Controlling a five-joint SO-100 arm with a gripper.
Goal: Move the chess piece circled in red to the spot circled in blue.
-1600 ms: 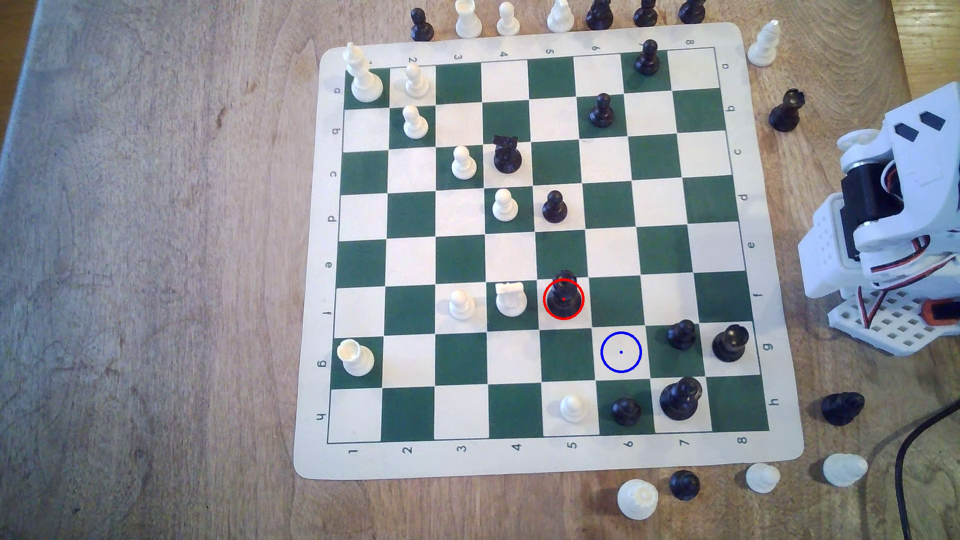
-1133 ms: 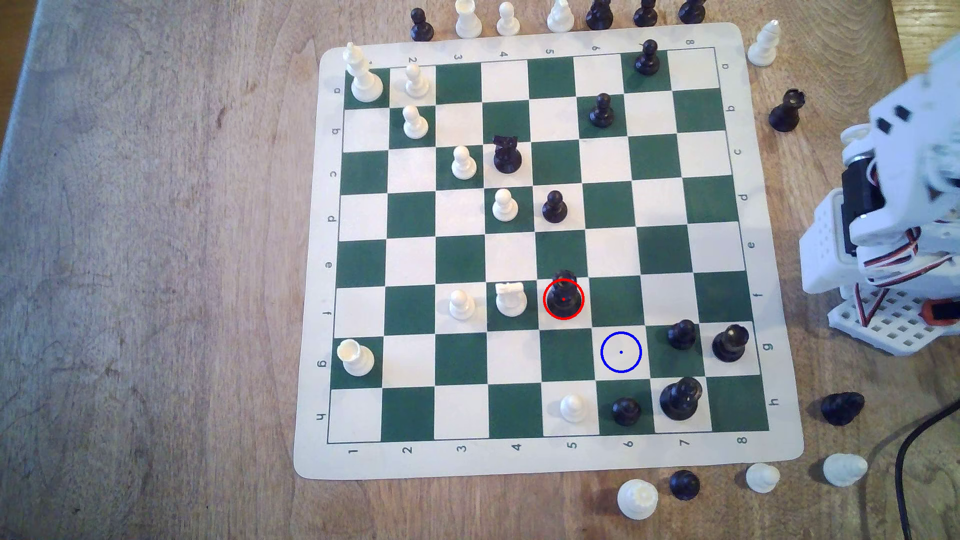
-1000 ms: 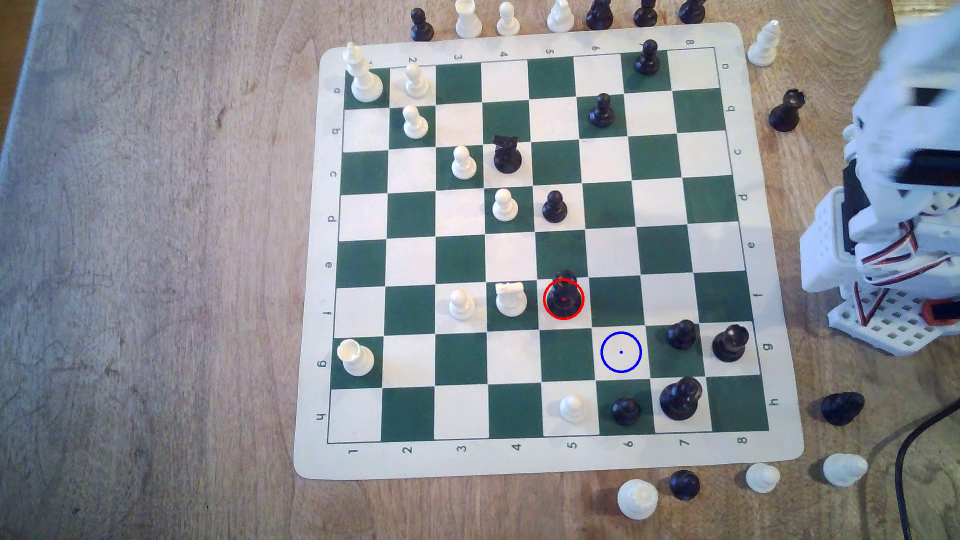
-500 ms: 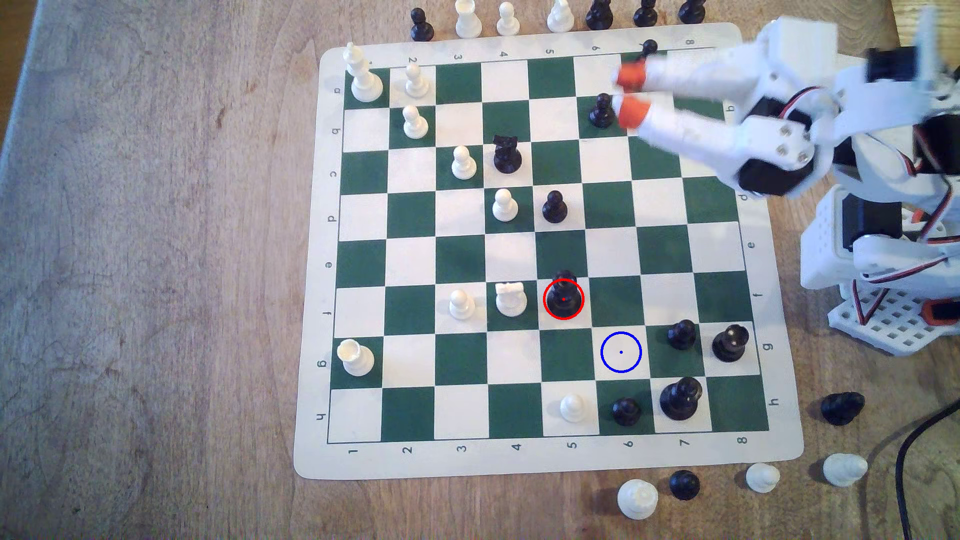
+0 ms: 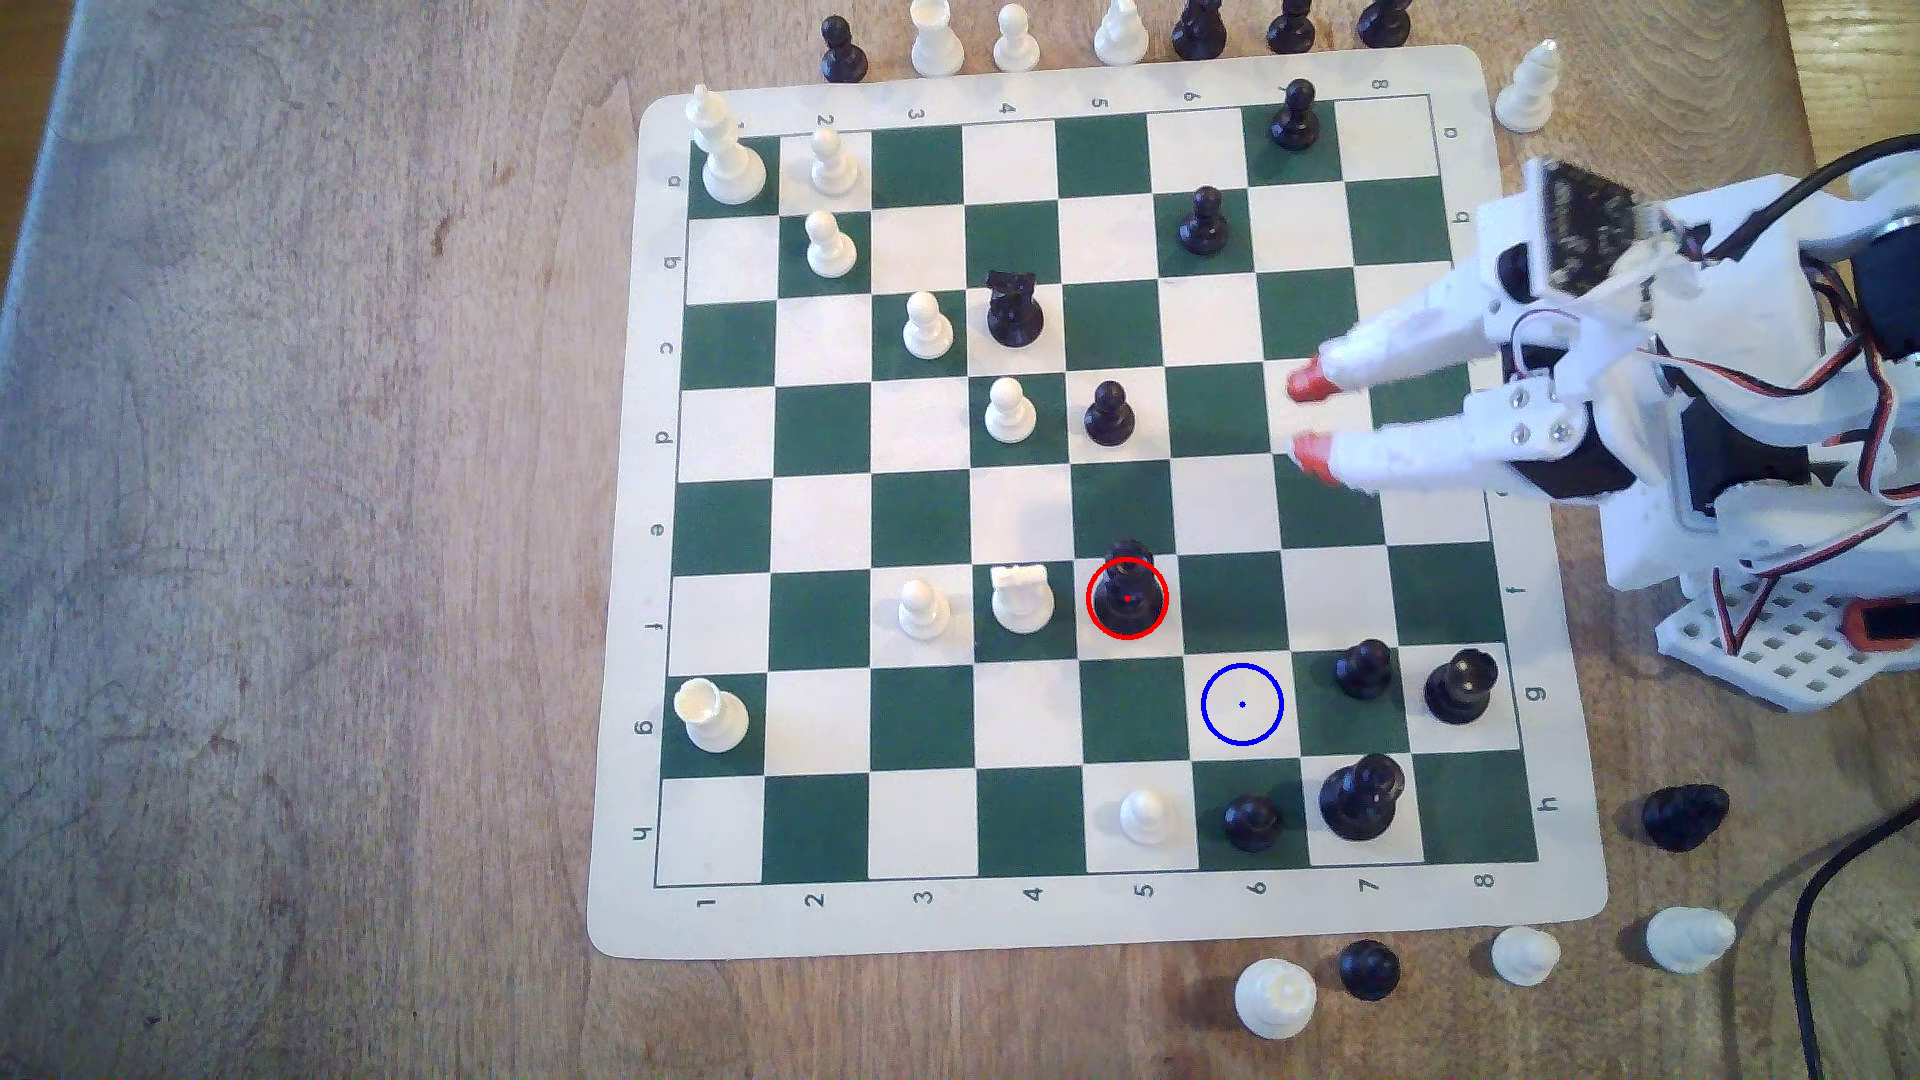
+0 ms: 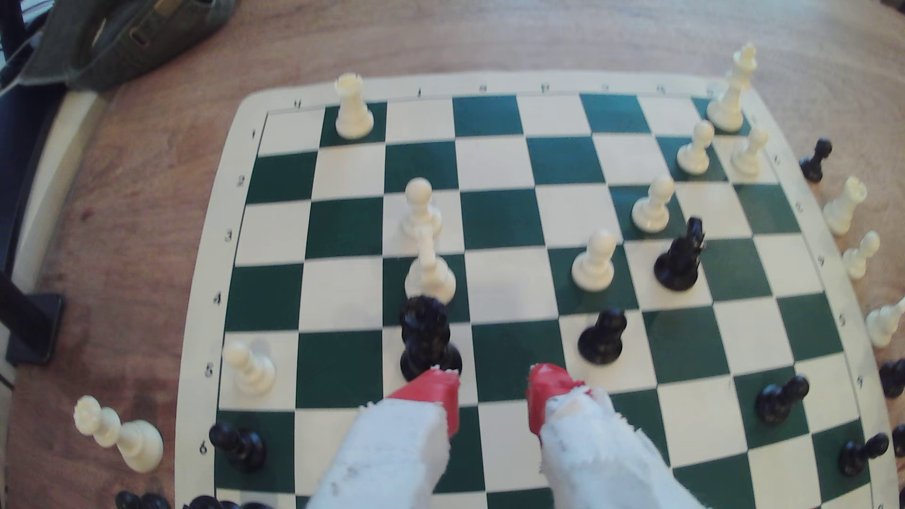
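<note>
Empty and parted partway, the gripper [image 5: 1304, 417] is hovering right of centre; the glossy, likely slippery black bishop [image 5: 1127, 592] wants pinching at its slim body.

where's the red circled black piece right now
In the exterior view the chess piece circled in red stands on a cream square, just right of a white knight, diagonally up-left of the spot circled in blue.

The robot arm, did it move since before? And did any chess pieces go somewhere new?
Yes. The arm unfolded from beside the board, swung out over the far corner, then came toward the near side. The gripper now hangs over the board's right side in the exterior view, jaws open, holding nothing. The chess piece circled in red stayed on its square, the spot circled in blue stayed bare, and no other piece moved.
</note>
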